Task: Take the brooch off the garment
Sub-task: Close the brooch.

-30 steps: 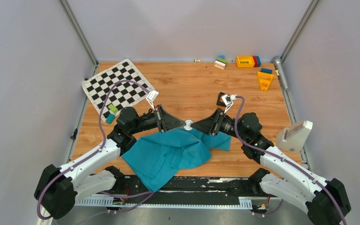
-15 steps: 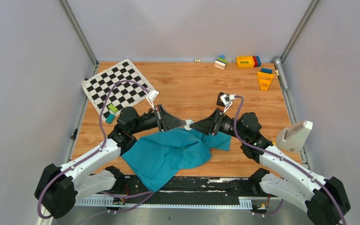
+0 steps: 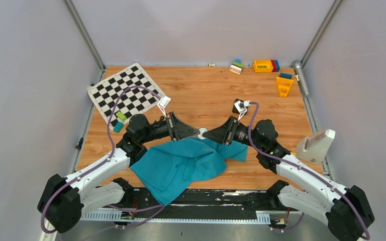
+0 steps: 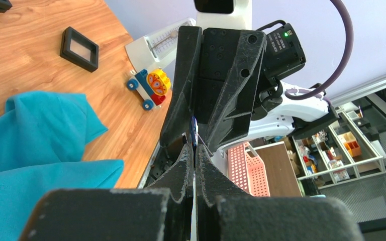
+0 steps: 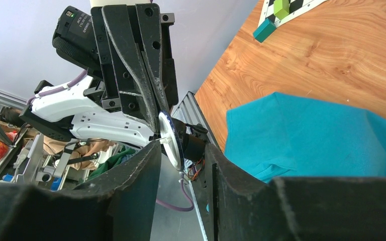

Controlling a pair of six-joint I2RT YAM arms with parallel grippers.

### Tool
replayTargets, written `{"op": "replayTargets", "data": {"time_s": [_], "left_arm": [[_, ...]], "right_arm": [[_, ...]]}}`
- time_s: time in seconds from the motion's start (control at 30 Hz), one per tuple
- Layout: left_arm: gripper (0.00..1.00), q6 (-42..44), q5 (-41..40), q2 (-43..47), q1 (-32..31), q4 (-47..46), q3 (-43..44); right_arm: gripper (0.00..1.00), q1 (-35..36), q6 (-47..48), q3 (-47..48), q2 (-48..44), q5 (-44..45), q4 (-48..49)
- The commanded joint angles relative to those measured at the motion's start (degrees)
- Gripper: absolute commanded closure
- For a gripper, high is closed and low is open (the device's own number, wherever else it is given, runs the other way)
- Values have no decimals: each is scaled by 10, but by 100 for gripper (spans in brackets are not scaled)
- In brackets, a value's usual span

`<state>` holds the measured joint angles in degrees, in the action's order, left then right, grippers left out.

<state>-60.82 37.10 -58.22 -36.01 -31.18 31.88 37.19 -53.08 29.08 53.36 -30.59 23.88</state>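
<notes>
The teal-blue garment (image 3: pixel 186 163) lies crumpled on the wooden table in front of the arm bases; it also shows in the left wrist view (image 4: pixel 35 145) and in the right wrist view (image 5: pixel 321 135). A small round white brooch (image 3: pixel 201 133) is held in the air just above the garment's far edge. My left gripper (image 3: pixel 196 132) is shut on the brooch, which shows edge-on between its fingers (image 4: pixel 194 136). My right gripper (image 3: pixel 206 133) faces it from the right, its jaws open on either side of the white disc (image 5: pixel 171 140). I cannot tell whether they touch it.
A black-and-white checkered mat (image 3: pixel 125 90) lies at the back left, with small green and teal blocks (image 3: pixel 119 122) near it. Toy blocks (image 3: pixel 264 65) and a yellow piece (image 3: pixel 284 84) sit at the back right. A black square box (image 3: pixel 240 105) and a white object (image 3: pixel 315 144) are on the right.
My right gripper has edged slightly left, closer around the brooch. The left gripper and the garment have stayed put.
</notes>
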Motion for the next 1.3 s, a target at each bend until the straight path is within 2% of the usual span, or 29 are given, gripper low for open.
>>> {"op": "replayTargets", "data": {"time_s": [0.0, 0.1, 0.2, 0.57, 1.1, 1.27], "left_arm": [[100, -4, 9, 2, -1, -25, 5], [100, -4, 9, 2, -1, -25, 5], [100, -4, 9, 3, 0, -25, 3], [100, -8, 6, 1, -1, -30, 3], [100, -9, 9, -2, 0, -33, 7], [100, -8, 9, -3, 0, -32, 6]], "right_arm": [[63, 0, -4, 5, 2, -5, 32], [61, 0, -5, 4, 3, -5, 33], [54, 0, -5, 1, -6, 0, 34], [51, 0, -5, -1, -37, 15, 45], [59, 0, -9, 8, -1, 7, 42], [49, 0, -8, 5, -17, 20, 41]]}}
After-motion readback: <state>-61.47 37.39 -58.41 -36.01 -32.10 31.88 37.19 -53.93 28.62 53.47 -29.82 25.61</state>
